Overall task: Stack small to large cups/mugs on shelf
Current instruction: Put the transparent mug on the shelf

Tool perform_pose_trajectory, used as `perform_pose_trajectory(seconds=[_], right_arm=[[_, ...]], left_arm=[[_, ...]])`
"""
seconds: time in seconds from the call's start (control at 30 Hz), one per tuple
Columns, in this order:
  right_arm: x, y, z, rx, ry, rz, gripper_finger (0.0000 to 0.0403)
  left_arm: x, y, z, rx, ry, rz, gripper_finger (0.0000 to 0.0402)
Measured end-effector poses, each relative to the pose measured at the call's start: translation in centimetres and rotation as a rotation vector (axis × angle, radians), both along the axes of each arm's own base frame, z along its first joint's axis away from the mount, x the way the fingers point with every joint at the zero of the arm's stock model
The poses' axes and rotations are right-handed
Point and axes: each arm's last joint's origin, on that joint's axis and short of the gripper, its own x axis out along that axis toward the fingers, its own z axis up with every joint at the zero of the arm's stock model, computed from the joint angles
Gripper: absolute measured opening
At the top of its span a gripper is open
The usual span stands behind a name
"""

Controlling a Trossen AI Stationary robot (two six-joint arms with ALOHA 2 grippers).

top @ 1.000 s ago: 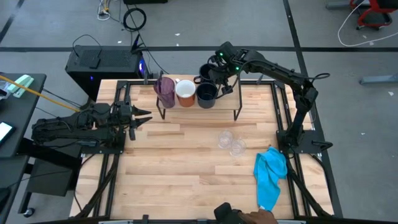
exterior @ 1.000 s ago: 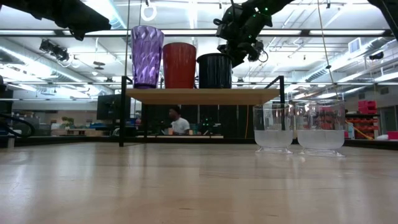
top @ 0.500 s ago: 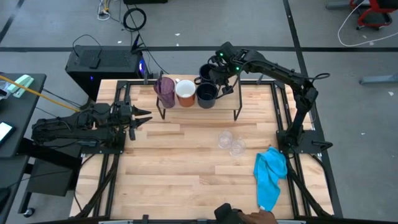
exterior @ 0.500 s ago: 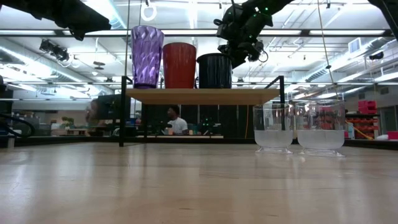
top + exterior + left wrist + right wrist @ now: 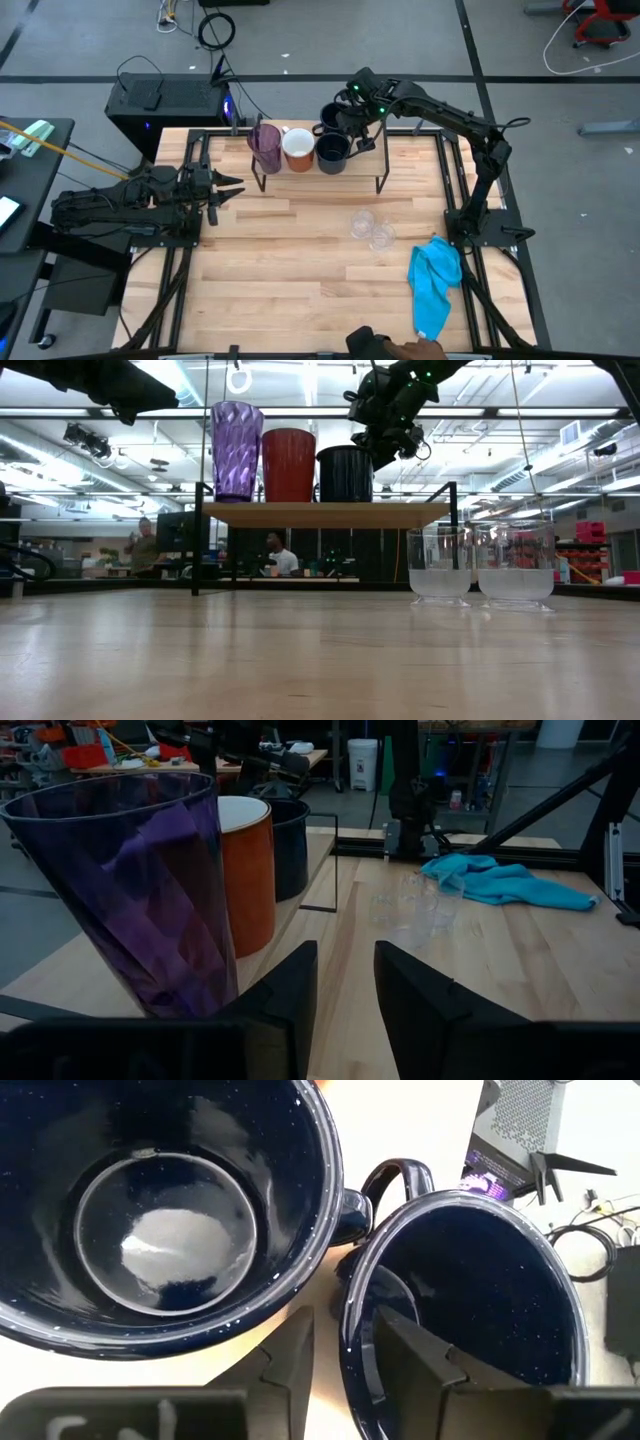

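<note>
On the shelf (image 5: 366, 160) stand a purple tumbler (image 5: 265, 146), a white-and-orange mug (image 5: 298, 148) and a dark navy mug (image 5: 332, 153) in a row. A second navy mug (image 5: 332, 114) is just behind the first; its base is hidden. My right gripper (image 5: 345, 1370) reaches down at it from the far right, slightly open. One finger (image 5: 425, 1370) is inside that mug's rim (image 5: 348, 1315) and the other is outside, with a small gap on each side. Two clear glasses (image 5: 371, 229) stand on the table. My left gripper (image 5: 345, 990) waits open at the table's left edge.
A bright blue cloth (image 5: 435, 283) lies near the table's right front corner. The glasses stand between the shelf and the cloth. The shelf's black wire legs (image 5: 196, 540) come down on the far half of the table. People show in the room beyond.
</note>
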Motion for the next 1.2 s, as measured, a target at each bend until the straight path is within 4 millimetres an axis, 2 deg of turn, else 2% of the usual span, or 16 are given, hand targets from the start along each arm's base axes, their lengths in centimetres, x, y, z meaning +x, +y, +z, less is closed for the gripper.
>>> perform_pose_trajectory(seconds=[0.27, 0.77, 1.2], right_arm=[[0.00, 0.00, 0.00, 0.005, -0.001, -0.006, 0.0125], [-0.21, 0.20, 0.47, 0.000, -0.007, -0.043, 0.0182], [-0.30, 0.41, 0.62, 0.005, -0.006, -0.050, 0.0202]], left_arm=[[-0.01, 0.00, -0.08, -0.001, 0.009, 0.000, 0.0110], [-0.02, 0.00, -0.08, -0.001, 0.008, 0.000, 0.0110], [-0.02, 0.00, -0.08, -0.001, 0.008, 0.000, 0.0110]])
